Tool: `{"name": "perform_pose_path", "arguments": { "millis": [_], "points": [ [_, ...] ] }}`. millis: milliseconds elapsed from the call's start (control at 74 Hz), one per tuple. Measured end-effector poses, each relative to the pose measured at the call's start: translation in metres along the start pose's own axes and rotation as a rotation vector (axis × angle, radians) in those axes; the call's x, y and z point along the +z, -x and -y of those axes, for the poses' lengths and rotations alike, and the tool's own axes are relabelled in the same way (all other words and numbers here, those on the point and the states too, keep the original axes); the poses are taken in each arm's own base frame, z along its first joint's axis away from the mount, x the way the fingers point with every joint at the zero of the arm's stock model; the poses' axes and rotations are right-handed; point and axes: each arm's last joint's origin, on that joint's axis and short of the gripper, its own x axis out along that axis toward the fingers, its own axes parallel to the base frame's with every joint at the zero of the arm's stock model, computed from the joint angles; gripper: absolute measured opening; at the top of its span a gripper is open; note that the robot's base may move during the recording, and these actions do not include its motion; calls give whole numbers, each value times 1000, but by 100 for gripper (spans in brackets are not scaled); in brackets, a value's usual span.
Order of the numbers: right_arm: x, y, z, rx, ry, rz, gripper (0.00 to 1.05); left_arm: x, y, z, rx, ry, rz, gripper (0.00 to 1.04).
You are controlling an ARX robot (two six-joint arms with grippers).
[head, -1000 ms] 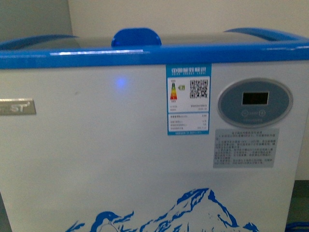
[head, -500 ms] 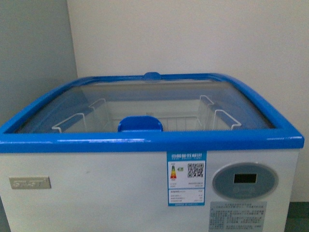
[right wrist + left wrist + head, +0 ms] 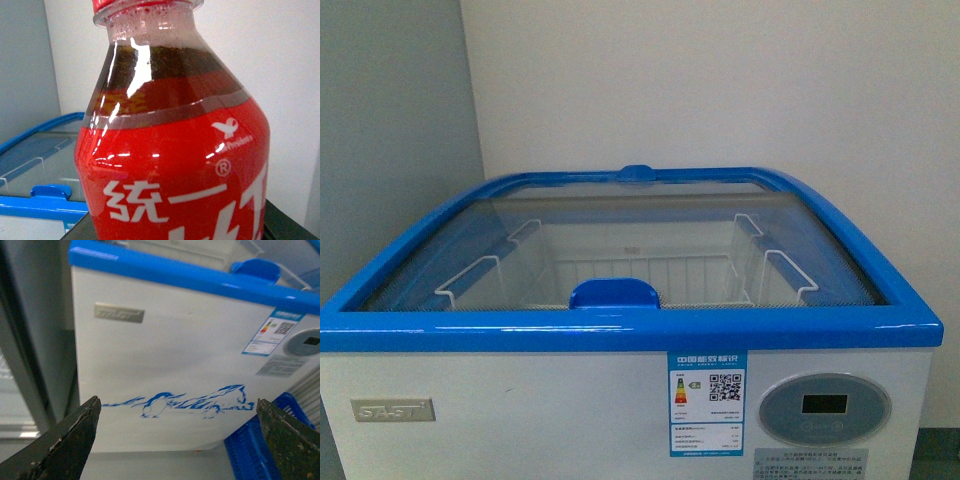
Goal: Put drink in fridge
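Hanging spread and empty before the fridge [image 3: 150, 355], the left gripper [image 3: 177, 405] looks free to slide the shut glass lid [image 3: 640, 230] back by its handle [image 3: 614, 292] at the near rim, a step I judge comes next, while the right gripper [image 3: 175, 232] clasps the drink [image 3: 175, 165] upright outside it.

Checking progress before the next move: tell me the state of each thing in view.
Fridge: closed.
Lid: shut, its glass covering the whole top.
Baskets: empty as far as the glass shows.
Drink: capped, nearly full, still outside the fridge.
Right fingers: mostly hidden, apparently shut on the drink.
Left fingers: open, holding nothing.
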Motion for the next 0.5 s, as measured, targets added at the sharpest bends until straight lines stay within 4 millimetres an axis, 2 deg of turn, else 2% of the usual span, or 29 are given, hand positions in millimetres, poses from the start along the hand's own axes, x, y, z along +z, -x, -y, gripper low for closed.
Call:
{"name": "perform_pose_path", "arguments": {
  "millis": [189,338,500],
  "points": [
    [0,0,0,-2,0,0,42,53,-34,-2,-119,-134,48,97],
    [0,0,0,-3,0,0,42,79,-64,-4,-172,-228,25,97],
    [0,0,0,-3,0,0,42,106,-99,4,-275,-353,20,97]
  ]
}}
